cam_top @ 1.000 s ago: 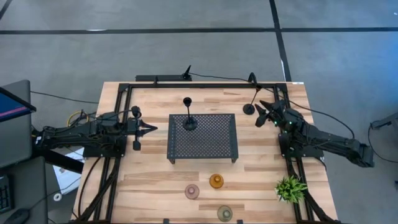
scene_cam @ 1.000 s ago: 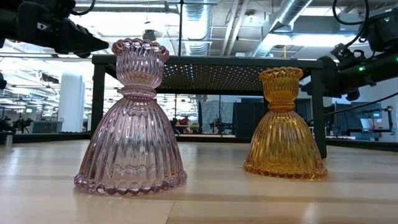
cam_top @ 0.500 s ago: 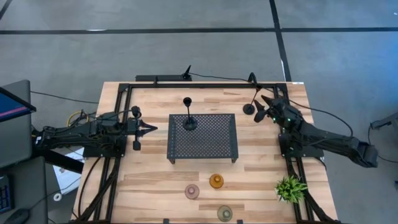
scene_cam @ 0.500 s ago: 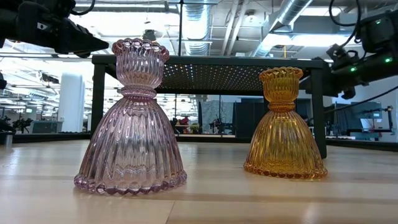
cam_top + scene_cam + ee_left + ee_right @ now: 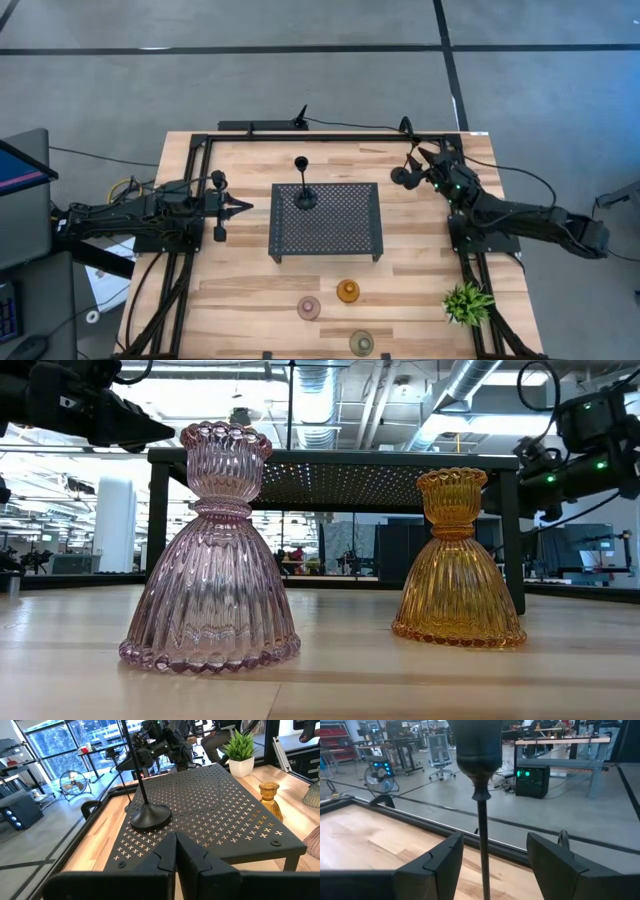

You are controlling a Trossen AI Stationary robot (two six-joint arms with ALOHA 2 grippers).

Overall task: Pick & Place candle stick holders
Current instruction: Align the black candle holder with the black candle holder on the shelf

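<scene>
Black holder (image 5: 480, 780) stands between spread right fingers (image 5: 440, 862).

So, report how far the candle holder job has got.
Done: one black holder stands on the tray. In hand: the open right gripper straddles the second black holder, not yet gripped. Left: pink, amber and green holders sit on the table. The left gripper waits shut.

Both arms are matte black and built of jointed, boxy segments. The left arm (image 5: 130, 220) trails black cable. The right arm (image 5: 520, 222) shows small green lights near its wrist.
</scene>
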